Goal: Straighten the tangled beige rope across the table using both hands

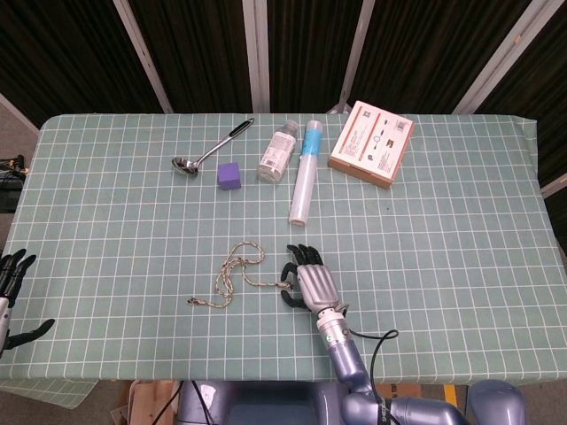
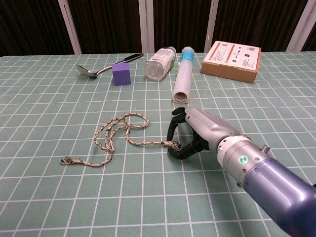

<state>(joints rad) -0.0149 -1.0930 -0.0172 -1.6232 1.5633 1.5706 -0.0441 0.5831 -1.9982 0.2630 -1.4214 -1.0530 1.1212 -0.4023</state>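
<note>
The tangled beige braided rope (image 1: 232,277) lies on the green checked tablecloth (image 1: 443,248) just at 7 o'clock of the table's middle: a loose loop, a frayed tail trailing toward 8 o'clock, and a strand running toward 3 o'clock. That strand's frayed end (image 2: 174,144) sits right at the right hand (image 2: 195,133), whose dark fingers (image 2: 174,124) arch over it with the thumb below. The end lies between them, but whether it is actually pinched cannot be told; the palm hides the contact in the head view. The left hand (image 1: 12,297) shows only at the frame's edge at 8 o'clock, off the table, cut off, fingers spread and holding nothing.
</note>
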